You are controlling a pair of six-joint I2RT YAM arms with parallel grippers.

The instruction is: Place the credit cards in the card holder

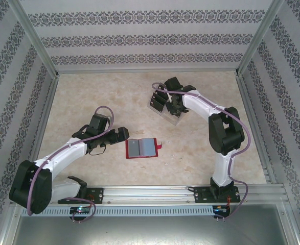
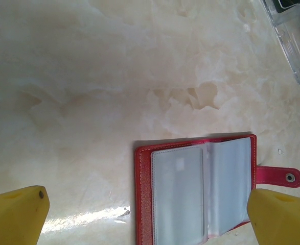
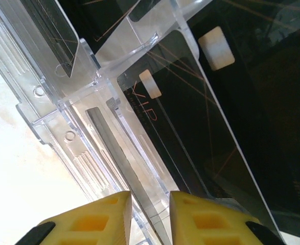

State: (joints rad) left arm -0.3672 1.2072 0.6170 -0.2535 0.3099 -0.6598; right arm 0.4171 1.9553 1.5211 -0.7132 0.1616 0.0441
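The card holder [image 1: 142, 148], a red wallet with a grey-blue inside, lies open and flat on the table. In the left wrist view the card holder [image 2: 190, 189] sits under my left gripper [image 2: 147, 193], which stands wide open above it and holds nothing. Its snap tab [image 2: 282, 177] points right. My left gripper [image 1: 123, 133] hovers just left of the wallet. Black credit cards [image 3: 190, 127] stand in a clear slotted stand [image 3: 63, 112]. My right gripper [image 3: 151, 196] is down at the stand, jaws narrowly apart around a thin grey edge, with gaps on both sides.
The clear stand [image 1: 171, 118] sits at the back right of the marble table, about a hand's width from the wallet; its corner [image 2: 293, 35] shows in the left wrist view. Patterned walls and metal posts [image 1: 47, 66] close in the table on three sides.
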